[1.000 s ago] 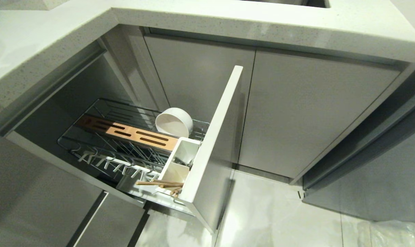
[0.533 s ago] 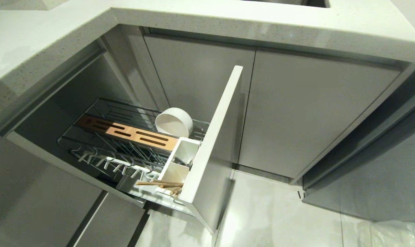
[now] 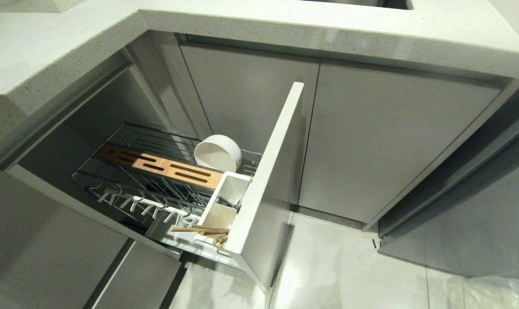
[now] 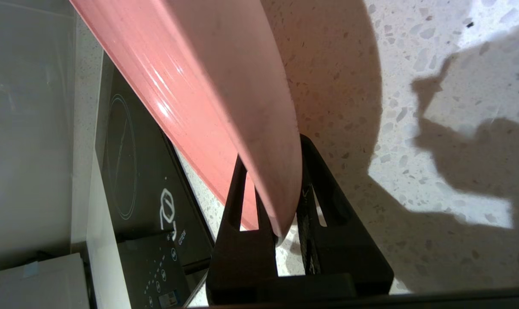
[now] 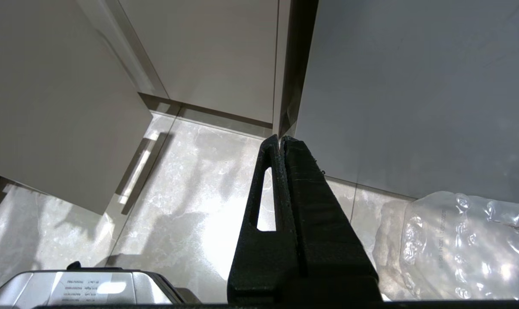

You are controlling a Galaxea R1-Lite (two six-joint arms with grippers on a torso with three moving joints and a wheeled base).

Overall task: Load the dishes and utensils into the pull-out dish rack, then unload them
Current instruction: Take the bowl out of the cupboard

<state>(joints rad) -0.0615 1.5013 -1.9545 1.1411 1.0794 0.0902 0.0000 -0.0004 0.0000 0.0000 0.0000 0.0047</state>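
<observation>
The pull-out dish rack (image 3: pixel 113 189) stands drawn out under the counter, its pale front panel (image 3: pixel 268 171) edge-on in the head view. A cream-white bowl (image 3: pixel 217 153) leans in the wire basket beside the slotted wooden strip (image 3: pixel 156 165). Wooden chopsticks (image 3: pixel 203 231) lie across the white caddy (image 3: pixel 225 201). The spoon is not visible. In the left wrist view my left gripper (image 4: pixel 273 150) is shut on the rim of the pink plate (image 4: pixel 207 86), held tilted above the speckled countertop (image 4: pixel 414 51). My right gripper (image 5: pixel 280 139) is shut and empty, low over the floor.
A black induction hob (image 4: pixel 135 171) lies on the counter beside the plate. Grey cabinet doors (image 3: pixel 392 141) close off the corner to the right of the rack. Crinkled clear plastic (image 5: pixel 461 244) lies on the tiled floor (image 3: pixel 336 266).
Only a shadow at the counter's left edge has shifted in the head view. The rack, bowl and chopsticks have not moved.
</observation>
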